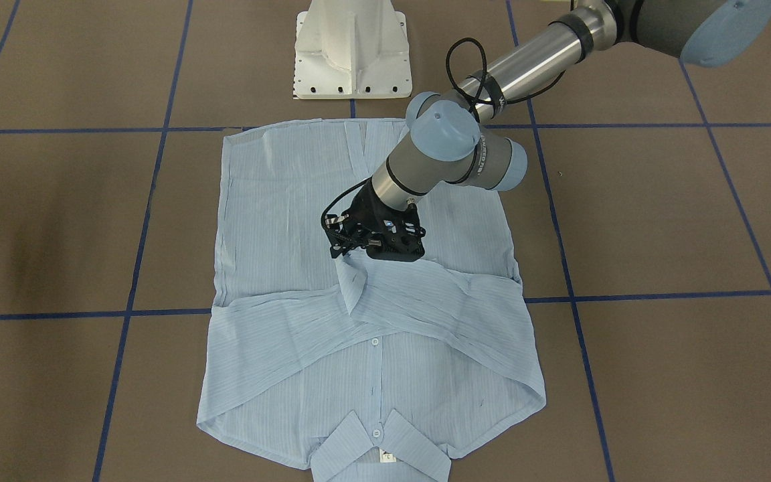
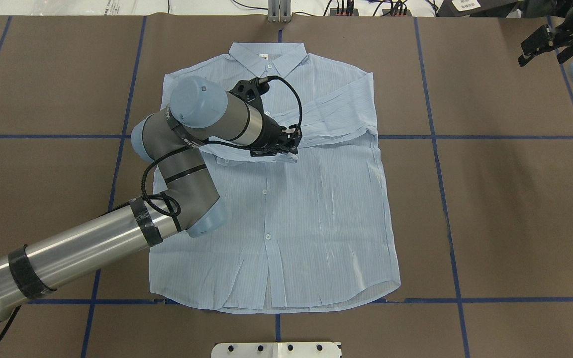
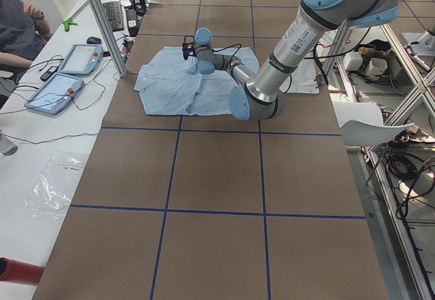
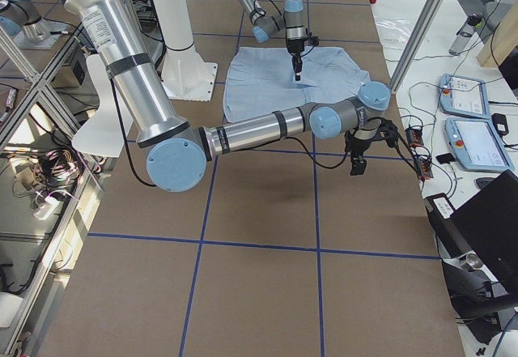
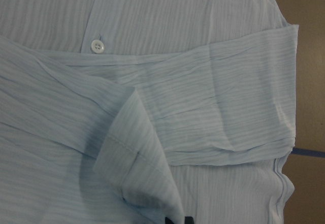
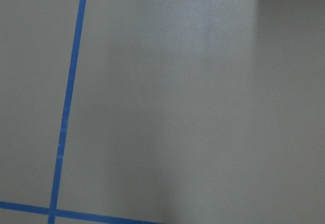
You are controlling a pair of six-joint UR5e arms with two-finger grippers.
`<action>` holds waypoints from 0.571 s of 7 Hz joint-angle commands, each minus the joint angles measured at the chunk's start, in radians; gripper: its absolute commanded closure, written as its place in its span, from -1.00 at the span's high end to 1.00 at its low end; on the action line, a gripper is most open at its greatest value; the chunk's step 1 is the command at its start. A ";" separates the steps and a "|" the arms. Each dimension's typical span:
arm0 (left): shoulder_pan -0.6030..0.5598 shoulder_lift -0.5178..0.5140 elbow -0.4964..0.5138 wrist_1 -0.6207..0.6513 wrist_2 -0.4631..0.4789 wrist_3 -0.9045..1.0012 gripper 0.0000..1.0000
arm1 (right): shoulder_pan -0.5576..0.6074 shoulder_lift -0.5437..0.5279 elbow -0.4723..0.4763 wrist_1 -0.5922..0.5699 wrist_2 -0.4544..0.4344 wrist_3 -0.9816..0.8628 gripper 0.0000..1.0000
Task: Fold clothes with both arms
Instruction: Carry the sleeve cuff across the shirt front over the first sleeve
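The light-blue striped shirt [image 2: 316,219] lies flat, front up, with its collar [image 2: 266,52] at the table's far side and both sleeves folded across the chest. It also shows in the front-facing view [image 1: 372,375]. My left gripper [image 1: 344,258] stands over the shirt's middle, shut on the cuff [image 5: 137,153] of a sleeve, which rises off the cloth to the black fingertips [image 5: 170,220]. My right gripper [image 2: 540,54] hangs over bare table far off the shirt's right side, empty, its jaws apart; the right wrist view shows only table and tape.
The white pedestal base [image 1: 352,53] stands at the robot's edge of the table. Blue tape lines [image 2: 435,136] grid the brown tabletop. Two teach pendants [image 3: 68,75] and a seated person [image 3: 17,28] are at a side bench beyond the far edge.
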 commanded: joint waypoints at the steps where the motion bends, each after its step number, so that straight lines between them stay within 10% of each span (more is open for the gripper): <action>1: 0.032 -0.007 0.005 -0.004 0.002 0.003 0.31 | 0.000 -0.004 0.000 0.001 0.000 0.000 1.00; 2: 0.041 -0.021 0.004 -0.004 0.001 0.005 0.99 | 0.000 -0.004 -0.002 0.001 -0.002 0.000 1.00; 4: 0.043 -0.024 -0.004 0.002 -0.010 0.011 1.00 | -0.002 -0.003 0.003 0.001 -0.002 0.013 1.00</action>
